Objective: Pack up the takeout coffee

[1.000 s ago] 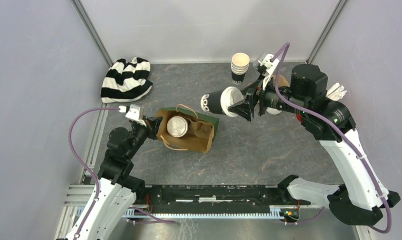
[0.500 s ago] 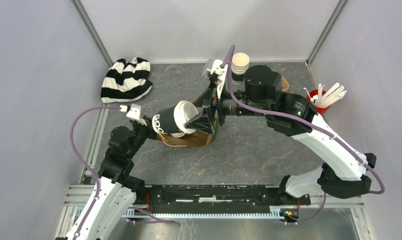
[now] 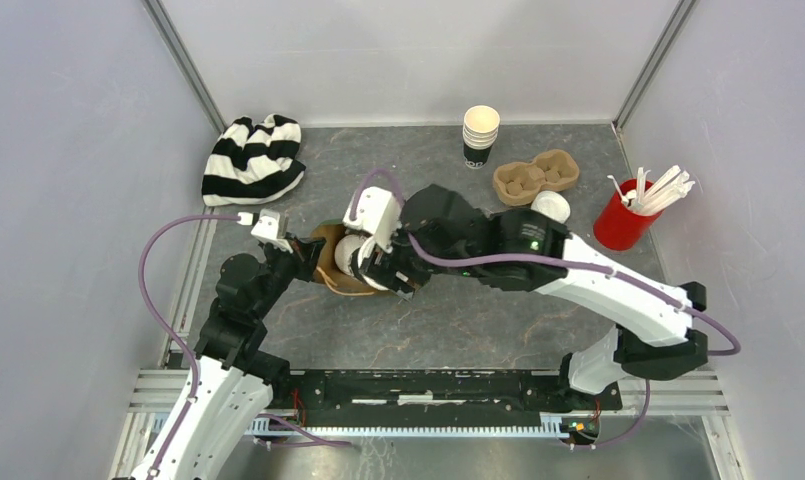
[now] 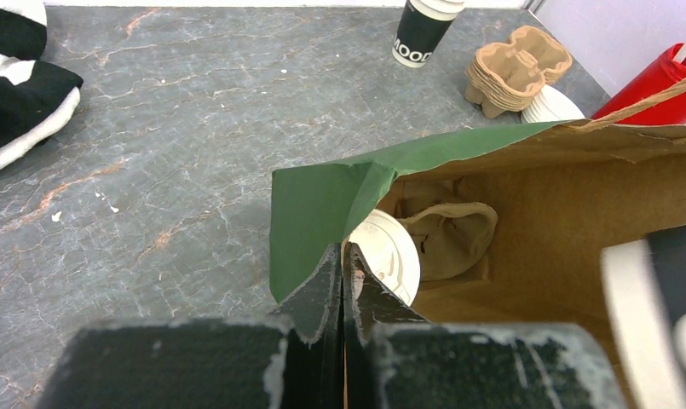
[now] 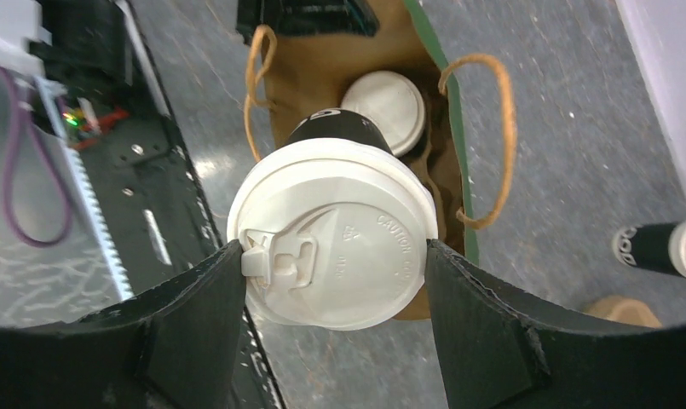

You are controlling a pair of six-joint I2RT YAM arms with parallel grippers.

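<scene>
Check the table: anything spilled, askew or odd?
No spill or damage shows. Lids look seated on the bagged cup and on the held cup above the bag. The only oddity is a striped cloth bunched at the back left, unrelated to the coffee things.

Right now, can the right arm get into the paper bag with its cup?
Likely yes: left pincer holds the paper bag open, and the held cup hangs at its mouth, beside the cup inside.

Your left hand pinches the green-lined rim of the brown paper bag. Inside, you see one lidded cup just beside the hand; a second cup shows at right.
</scene>
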